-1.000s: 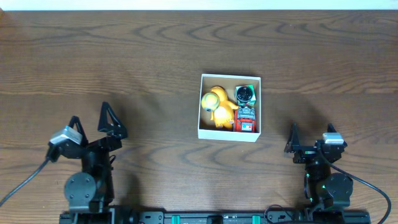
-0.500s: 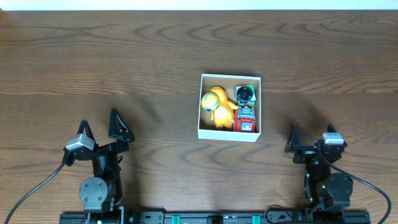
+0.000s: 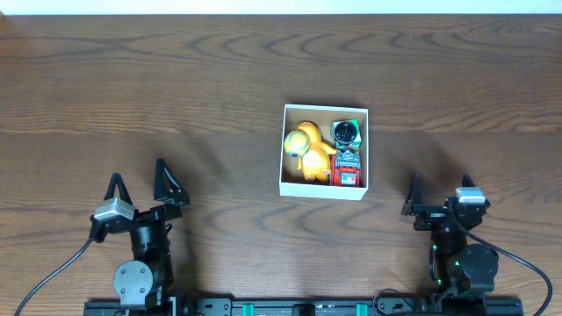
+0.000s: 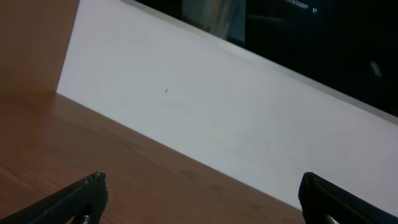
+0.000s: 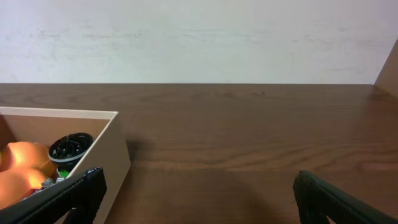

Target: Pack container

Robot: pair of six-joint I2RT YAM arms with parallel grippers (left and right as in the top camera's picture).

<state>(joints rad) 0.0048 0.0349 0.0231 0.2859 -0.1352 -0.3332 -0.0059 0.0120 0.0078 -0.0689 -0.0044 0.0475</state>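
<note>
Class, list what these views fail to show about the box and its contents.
Overhead: print on the red toy is too small to read; the toys cover much of the container's floor.
Right wrist: the frame's left edge cuts the container; its wall hides the toys' lower parts.
Left wrist: the container is out of frame; only table and wall show.

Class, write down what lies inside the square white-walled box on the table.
Inside the container lie a yellow toy, a black round piece on green, and a red toy, packed close together. They cover most of the floor, so anything beneath them cannot be seen.
</note>
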